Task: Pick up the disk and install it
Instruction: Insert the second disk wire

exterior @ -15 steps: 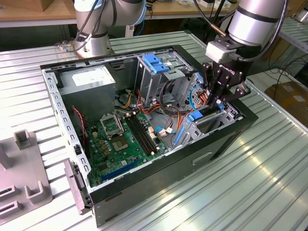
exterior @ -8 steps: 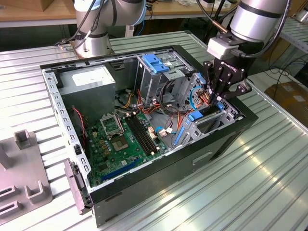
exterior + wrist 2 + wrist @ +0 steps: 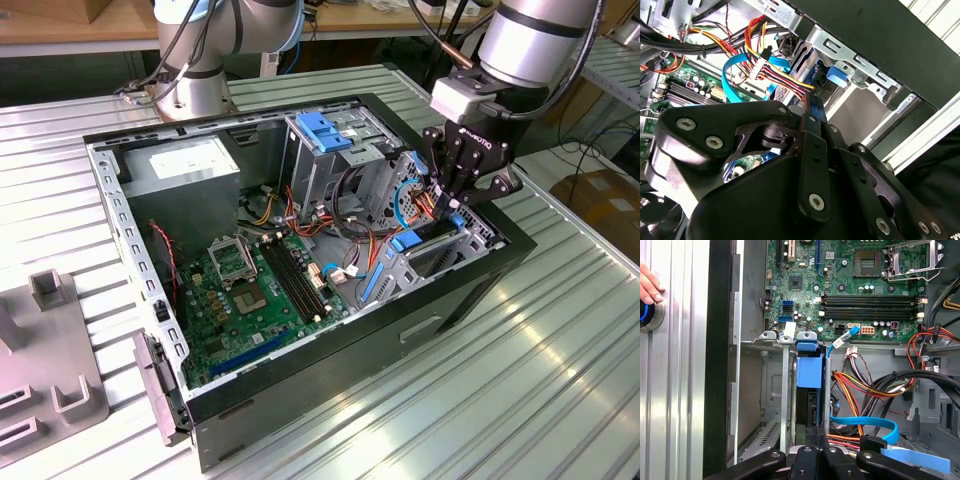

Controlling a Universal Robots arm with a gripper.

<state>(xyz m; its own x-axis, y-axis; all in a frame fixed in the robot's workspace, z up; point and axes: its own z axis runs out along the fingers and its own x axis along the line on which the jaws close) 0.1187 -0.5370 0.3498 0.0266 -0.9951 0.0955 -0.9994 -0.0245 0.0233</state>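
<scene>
The disk (image 3: 809, 371), framed by its blue bracket, stands on edge in a slot of the metal drive cage (image 3: 782, 390) at the front corner of the open computer case (image 3: 460, 290), on the exterior view's right. The gripper (image 3: 457, 203) sits directly above it, its black fingers (image 3: 810, 145) closed just above the disk's upper edge. Beside the cage lie the bundled power cables (image 3: 865, 385) and the green motherboard (image 3: 255, 295).

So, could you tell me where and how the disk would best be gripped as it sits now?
Probably by its narrow exposed edge, coming straight in through the case's open side, where the gripper is. The disk stands on edge in the drive cage, whose metal walls cover both flat faces.
</scene>
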